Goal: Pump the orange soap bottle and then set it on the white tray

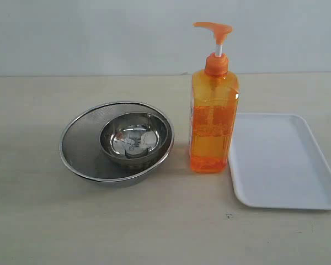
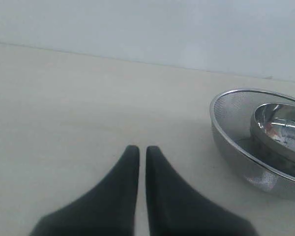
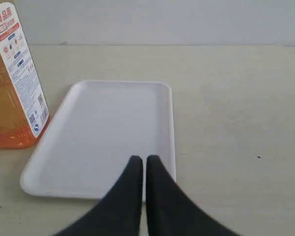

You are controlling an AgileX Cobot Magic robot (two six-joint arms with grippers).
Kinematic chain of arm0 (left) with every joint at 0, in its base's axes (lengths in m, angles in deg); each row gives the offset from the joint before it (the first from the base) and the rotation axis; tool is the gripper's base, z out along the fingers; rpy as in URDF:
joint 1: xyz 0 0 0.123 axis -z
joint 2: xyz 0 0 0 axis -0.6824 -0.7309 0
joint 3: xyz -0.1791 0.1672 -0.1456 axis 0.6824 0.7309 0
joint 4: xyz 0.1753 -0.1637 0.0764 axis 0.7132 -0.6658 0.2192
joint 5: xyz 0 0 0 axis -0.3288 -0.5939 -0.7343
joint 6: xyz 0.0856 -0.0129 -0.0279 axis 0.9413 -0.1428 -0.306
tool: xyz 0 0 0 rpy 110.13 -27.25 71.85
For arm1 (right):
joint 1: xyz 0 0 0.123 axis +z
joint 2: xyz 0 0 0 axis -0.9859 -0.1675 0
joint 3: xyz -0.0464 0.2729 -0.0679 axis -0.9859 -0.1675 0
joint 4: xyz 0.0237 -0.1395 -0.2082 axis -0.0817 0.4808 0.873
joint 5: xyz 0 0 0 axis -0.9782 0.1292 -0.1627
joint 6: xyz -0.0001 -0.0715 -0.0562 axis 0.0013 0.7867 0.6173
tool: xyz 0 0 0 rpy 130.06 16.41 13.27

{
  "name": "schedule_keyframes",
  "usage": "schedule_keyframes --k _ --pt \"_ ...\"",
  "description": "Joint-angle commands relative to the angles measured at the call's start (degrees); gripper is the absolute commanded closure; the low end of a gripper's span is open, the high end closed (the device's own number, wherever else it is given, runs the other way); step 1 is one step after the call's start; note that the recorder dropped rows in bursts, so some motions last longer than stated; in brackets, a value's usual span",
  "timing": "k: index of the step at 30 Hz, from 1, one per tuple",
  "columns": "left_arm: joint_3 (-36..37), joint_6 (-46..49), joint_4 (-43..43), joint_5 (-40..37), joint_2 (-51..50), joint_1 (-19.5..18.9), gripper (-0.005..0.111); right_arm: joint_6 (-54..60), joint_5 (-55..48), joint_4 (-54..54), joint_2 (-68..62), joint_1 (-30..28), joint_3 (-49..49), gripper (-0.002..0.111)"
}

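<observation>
Exterior view: a pale beige worktop (image 1: 154, 226) carries three groups of things in a row, with a plain light wall behind. In the middle stands the orange soap bottle (image 1: 212, 130), upright and the tallest thing there, its orange pump head (image 1: 214, 28) raised on a white stem with the spout pointing left. Just right of it, touching or nearly so, lies the white tray (image 1: 281, 163), flat and bare, with the bottle on the worktop and not on the tray. To the left of the bottle, a short way apart, sits a wide steel mesh bowl (image 1: 80, 149) with a smaller steel bowl (image 1: 135, 138) nested inside it toward its right side. In the left wrist view the left claw (image 2: 138, 151) has its two dark fingers drawn together with only a thin slit between them, gripping nothing, above bare worktop with the mesh bowl off to one side. In the right wrist view the right claw (image 3: 139, 161) is likewise closed to a thin slit and empty, its tips seen against the tray's rim, with the bottle's labelled side standing beside the tray.
</observation>
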Motion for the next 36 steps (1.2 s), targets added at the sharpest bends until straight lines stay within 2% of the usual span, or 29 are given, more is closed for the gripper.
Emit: schedule_keyframes --k 1,14,21,32,36 --pt "-0.2 -0.1 0.3 0.3 0.2 -0.2 0.102 -0.3 0.2 -0.1 0.2 -0.1 0.0 0.108" --pt "-0.2 -0.1 0.3 0.3 0.2 -0.2 0.102 -1.7 0.7 -6.5 0.2 -0.1 0.0 0.108" --pt "-0.2 -0.1 0.3 0.3 0.2 -0.2 0.102 -1.5 0.4 -8.5 0.2 -0.1 11.3 0.108" --pt "-0.2 -0.1 0.3 0.3 0.2 -0.2 0.102 -2.0 0.4 -9.3 0.2 -0.1 21.3 0.108" --pt "-0.2 -0.1 0.3 0.3 0.2 -0.2 0.102 -2.0 6.5 -13.1 0.2 -0.1 22.6 0.108"
